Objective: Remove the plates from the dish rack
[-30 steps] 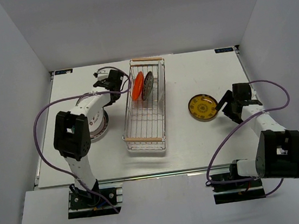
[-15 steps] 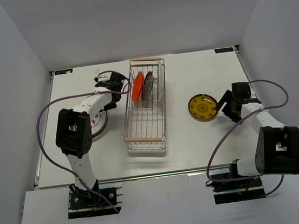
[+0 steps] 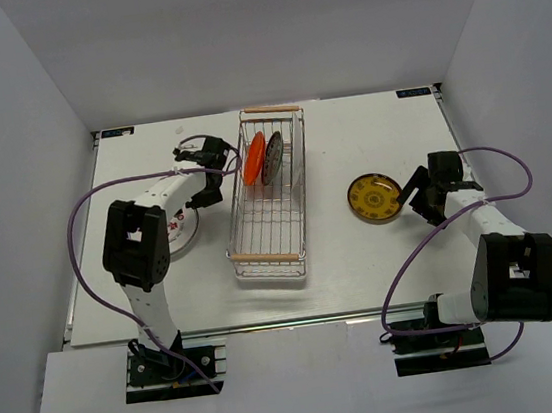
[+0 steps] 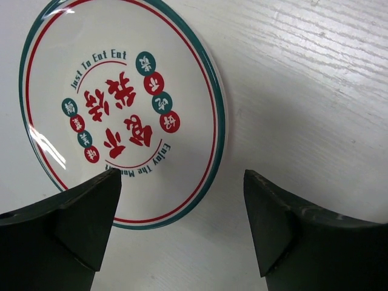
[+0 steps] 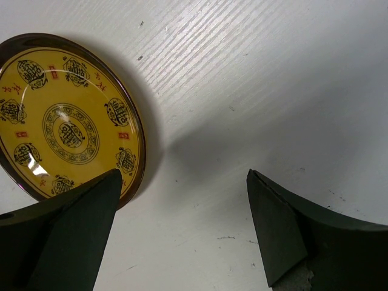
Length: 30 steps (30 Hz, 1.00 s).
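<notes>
Left gripper: spread, empty, above white plate.
Right gripper: spread, empty, beside yellow plate.
Dish rack: orange plate and grey plate are stood upright.
Risk: grey plate likely toppled if orange plate is pinched askew.

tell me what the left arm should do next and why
Probably use the left gripper to pick up the white plate and carry it toward the dish rack. Its jaws stand open, and the white plate lies flat on the table, free of the fingers. The orange plate and the grey plate stand on edge in the rack, the orange one nearer this arm.
</notes>
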Each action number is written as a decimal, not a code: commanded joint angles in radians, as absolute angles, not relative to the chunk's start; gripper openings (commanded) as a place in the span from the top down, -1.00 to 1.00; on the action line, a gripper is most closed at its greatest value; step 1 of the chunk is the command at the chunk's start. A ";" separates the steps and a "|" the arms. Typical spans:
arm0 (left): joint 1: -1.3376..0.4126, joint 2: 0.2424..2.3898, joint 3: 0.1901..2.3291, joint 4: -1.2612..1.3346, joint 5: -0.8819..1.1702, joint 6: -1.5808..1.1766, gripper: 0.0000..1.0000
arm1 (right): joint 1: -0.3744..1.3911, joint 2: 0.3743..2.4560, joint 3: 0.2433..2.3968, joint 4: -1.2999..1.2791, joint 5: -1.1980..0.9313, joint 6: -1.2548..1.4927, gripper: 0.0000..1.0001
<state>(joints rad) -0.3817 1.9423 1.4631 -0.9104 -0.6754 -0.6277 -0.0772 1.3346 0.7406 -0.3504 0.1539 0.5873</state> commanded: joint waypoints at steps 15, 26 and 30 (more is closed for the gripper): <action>-0.396 1.549 1.187 -0.843 -0.492 -0.707 -0.95 | -0.074 1.318 0.772 -0.376 0.137 0.575 -0.78; -0.498 1.427 0.999 -0.770 -0.302 -0.716 -0.82 | -0.072 1.289 0.759 -0.367 0.123 0.578 -0.78; -0.549 1.427 0.979 -0.747 -0.273 -0.719 -0.82 | -0.072 1.295 0.758 -0.365 0.118 0.578 -0.78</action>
